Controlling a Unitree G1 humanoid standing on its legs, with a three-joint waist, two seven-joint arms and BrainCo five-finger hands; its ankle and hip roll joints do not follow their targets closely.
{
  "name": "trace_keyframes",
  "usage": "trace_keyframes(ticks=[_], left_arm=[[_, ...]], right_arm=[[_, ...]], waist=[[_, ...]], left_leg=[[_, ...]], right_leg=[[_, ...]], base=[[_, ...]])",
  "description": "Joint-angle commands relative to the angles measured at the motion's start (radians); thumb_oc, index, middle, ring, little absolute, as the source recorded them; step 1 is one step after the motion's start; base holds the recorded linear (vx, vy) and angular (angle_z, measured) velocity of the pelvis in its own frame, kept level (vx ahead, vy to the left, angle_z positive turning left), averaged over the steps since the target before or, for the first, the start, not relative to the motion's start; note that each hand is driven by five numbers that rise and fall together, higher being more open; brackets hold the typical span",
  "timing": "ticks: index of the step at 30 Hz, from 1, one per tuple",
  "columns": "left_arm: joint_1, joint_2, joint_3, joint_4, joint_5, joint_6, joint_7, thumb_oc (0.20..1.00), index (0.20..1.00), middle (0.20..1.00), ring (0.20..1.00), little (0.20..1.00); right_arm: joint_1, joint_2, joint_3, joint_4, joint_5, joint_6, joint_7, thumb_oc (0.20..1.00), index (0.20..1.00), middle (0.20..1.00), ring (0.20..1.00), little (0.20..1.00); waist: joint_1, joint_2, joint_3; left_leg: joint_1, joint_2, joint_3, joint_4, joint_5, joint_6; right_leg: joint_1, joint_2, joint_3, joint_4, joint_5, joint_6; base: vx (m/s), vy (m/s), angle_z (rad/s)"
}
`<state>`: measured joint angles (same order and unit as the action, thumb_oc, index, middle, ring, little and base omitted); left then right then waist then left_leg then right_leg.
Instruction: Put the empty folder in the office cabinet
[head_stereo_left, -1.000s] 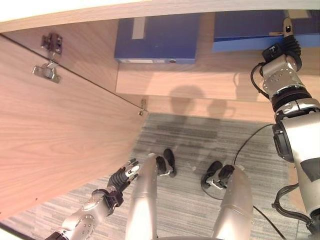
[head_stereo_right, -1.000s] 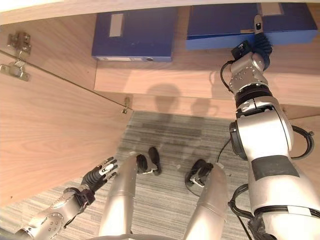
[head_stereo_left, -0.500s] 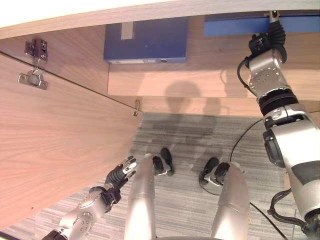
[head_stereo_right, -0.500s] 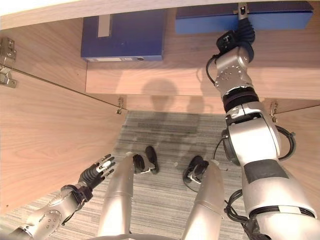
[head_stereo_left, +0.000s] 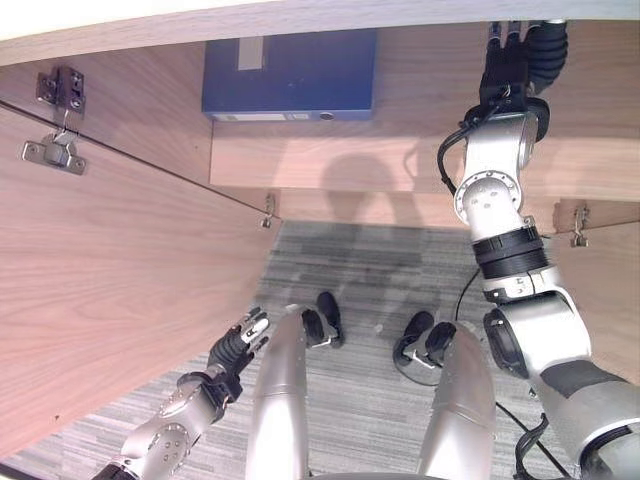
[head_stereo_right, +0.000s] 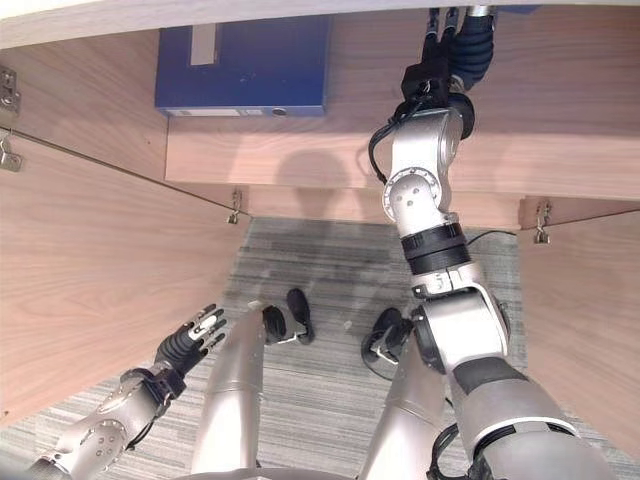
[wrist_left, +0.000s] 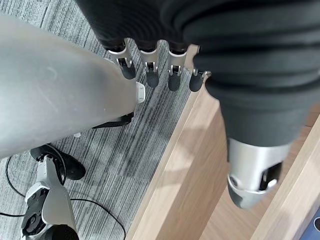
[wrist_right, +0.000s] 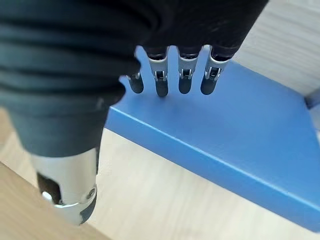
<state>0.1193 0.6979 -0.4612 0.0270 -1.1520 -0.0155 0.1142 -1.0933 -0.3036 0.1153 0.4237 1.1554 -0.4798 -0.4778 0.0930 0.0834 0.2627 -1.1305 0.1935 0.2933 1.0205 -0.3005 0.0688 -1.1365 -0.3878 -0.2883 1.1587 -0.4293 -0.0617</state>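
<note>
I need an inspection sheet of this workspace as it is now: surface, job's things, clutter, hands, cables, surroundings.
Surface: wooden cabinet shelf, bare in the front part.
Job's things: blue folder lies flat on the shelf under the right hand's fingers; dark blue folder lies nearer the shelf's front edge, to the left.
Clutter: nothing seen.
Hands: right hand, fingers straight over the blue folder, contact cannot be told; left hand low by the open cabinet door, fingers relaxed, holding nothing.
Cables: black cables on the carpet and along the right arm.
Surroundings: grey striped carpet; metal hinges on the door.
</note>
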Motion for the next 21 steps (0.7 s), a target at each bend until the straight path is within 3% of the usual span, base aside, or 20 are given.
trace_keyframes(ticks=[1, 12, 21], left_arm=[[0.049, -0.004, 0.015, -0.039, 0.006, -0.032, 0.017, 1.0, 1.0, 1.0, 1.0, 1.0], [0.056, 0.049, 0.005, -0.07, 0.011, -0.009, 0.041, 1.0, 1.0, 1.0, 1.0, 1.0], [0.056, 0.056, 0.011, -0.086, 0.019, -0.006, 0.06, 1.0, 1.0, 1.0, 1.0, 1.0]], right_arm=[[-0.068, -0.039, 0.044, -0.053, -0.063, -0.007, -0.024, 1.0, 1.0, 1.0, 1.0, 1.0], [-0.022, -0.126, 0.136, -0.062, -0.08, 0.098, -0.048, 1.0, 1.0, 1.0, 1.0, 1.0], [0.022, -0.089, 0.153, -0.049, -0.076, 0.14, -0.054, 1.0, 1.0, 1.0, 1.0, 1.0]], waist=[[0.015, 0.018, 0.011], [-0.007, -0.001, 0.012], [-0.011, -0.001, 0.019]], left_leg=[[0.033, 0.022, -0.055, -0.029, -0.056, -0.047], [0.009, 0.021, -0.054, -0.022, -0.056, -0.047], [-0.004, 0.024, -0.051, -0.015, -0.057, -0.045]], right_leg=[[0.07, -0.023, 0.038, -0.108, 0.034, 0.058], [0.046, -0.02, 0.047, -0.101, 0.04, 0.054], [0.029, -0.015, 0.05, -0.094, 0.044, 0.048]], base=[[0.0, 0.0, 0.0], [0.0, 0.0, 0.0], [0.0, 0.0, 0.0]])
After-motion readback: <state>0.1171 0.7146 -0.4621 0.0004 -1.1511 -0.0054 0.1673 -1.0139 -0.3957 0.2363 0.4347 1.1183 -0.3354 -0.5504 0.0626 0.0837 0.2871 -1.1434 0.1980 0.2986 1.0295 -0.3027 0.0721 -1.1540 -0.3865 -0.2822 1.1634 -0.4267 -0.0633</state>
